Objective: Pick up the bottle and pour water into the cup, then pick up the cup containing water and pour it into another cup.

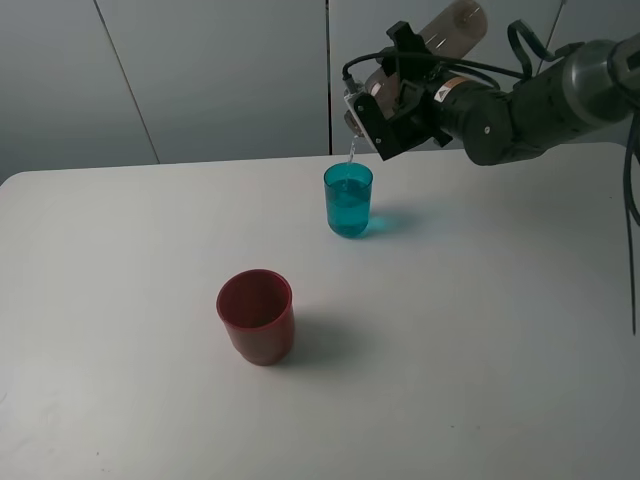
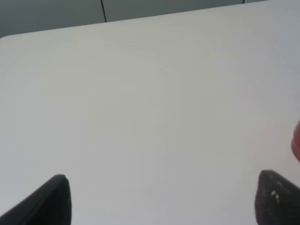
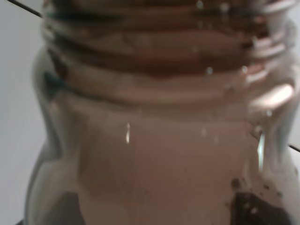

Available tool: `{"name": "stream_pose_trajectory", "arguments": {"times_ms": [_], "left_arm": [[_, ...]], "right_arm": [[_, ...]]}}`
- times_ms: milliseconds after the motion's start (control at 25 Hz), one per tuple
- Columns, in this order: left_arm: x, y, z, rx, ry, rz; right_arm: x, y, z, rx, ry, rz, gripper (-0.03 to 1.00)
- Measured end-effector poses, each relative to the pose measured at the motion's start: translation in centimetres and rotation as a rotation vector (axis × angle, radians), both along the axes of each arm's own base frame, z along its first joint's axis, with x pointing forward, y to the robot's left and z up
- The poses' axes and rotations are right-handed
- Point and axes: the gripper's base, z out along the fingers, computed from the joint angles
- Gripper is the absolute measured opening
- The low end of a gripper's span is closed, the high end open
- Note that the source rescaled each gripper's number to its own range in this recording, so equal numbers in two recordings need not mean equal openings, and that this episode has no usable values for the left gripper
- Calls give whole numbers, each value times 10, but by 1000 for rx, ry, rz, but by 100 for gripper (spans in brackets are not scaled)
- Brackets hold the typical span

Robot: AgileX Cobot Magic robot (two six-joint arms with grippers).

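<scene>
My right gripper (image 1: 398, 98) is shut on the bottle (image 1: 452, 27), which is tilted steeply with its neck down and to the left. A thin stream of water (image 1: 352, 150) falls from the neck into the teal cup (image 1: 348, 200), which holds water. In the right wrist view the bottle's threaded neck and shoulder (image 3: 159, 117) fill the frame. The dark red cup (image 1: 256, 315) stands upright nearer the front and left of the teal one. My left gripper (image 2: 161, 199) is open over bare table, and a sliver of the red cup (image 2: 296, 140) shows at that view's edge.
The white table (image 1: 120, 300) carries only the two cups. Grey wall panels (image 1: 220, 70) stand behind its far edge. The right arm (image 1: 540, 95) reaches in from the upper right, with cables trailing.
</scene>
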Motion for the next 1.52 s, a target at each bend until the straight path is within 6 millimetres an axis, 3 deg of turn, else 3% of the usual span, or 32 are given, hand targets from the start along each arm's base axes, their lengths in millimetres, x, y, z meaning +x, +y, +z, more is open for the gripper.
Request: {"name": "stream_pose_trajectory", "arguments": {"times_ms": [640,1080,1320,1520], "left_arm": [[0,0,0,0,0,0],[0,0,0,0,0,0],[0,0,0,0,0,0],[0,0,0,0,0,0]], "right_arm": [[-2,-2,-2,-29,-22,29,0],[-1,-2,-15,-33,4,26,0],[-1,-4,-16,173,87,-40,0],[-3,-5,-19,439,265,-130,0]]}}
